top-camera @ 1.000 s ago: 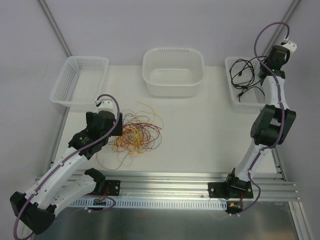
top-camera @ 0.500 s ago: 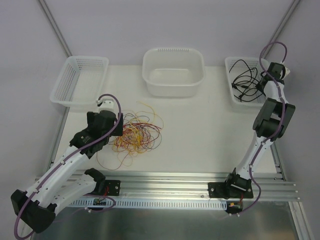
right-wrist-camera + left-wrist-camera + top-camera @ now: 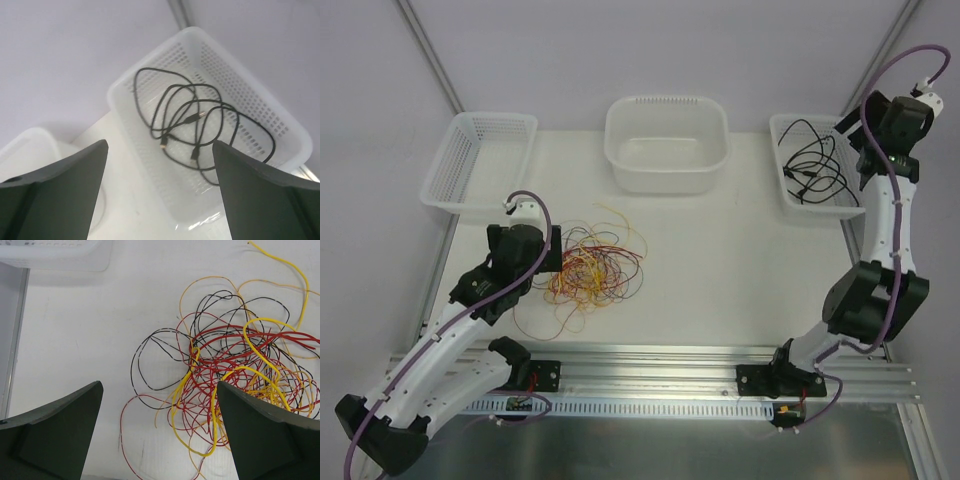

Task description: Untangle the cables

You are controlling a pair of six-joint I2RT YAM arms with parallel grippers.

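A clump of red, yellow and thin black cables (image 3: 595,272) lies on the white table left of centre, and it fills the right half of the left wrist view (image 3: 235,370). My left gripper (image 3: 552,260) hovers at the clump's left edge, open (image 3: 159,390), with only loose loops on the table between its fingers. Black cables with small plug ends (image 3: 812,160) lie coiled in the right basket (image 3: 788,195). My right gripper (image 3: 866,152) hangs above that basket's right side, open and holding nothing (image 3: 160,145), and looks down on the black cables (image 3: 192,125).
A deep white tub (image 3: 667,172) stands at the back middle, with a white mesh basket (image 3: 450,185) at the back left. An aluminium rail (image 3: 670,362) carrying both arm bases runs along the near edge. Metal frame posts rise at both back corners.
My right gripper has gone from shut to open and its arm has risen up and to the right of the basket, where the black cables now lie. The left arm rose slightly.
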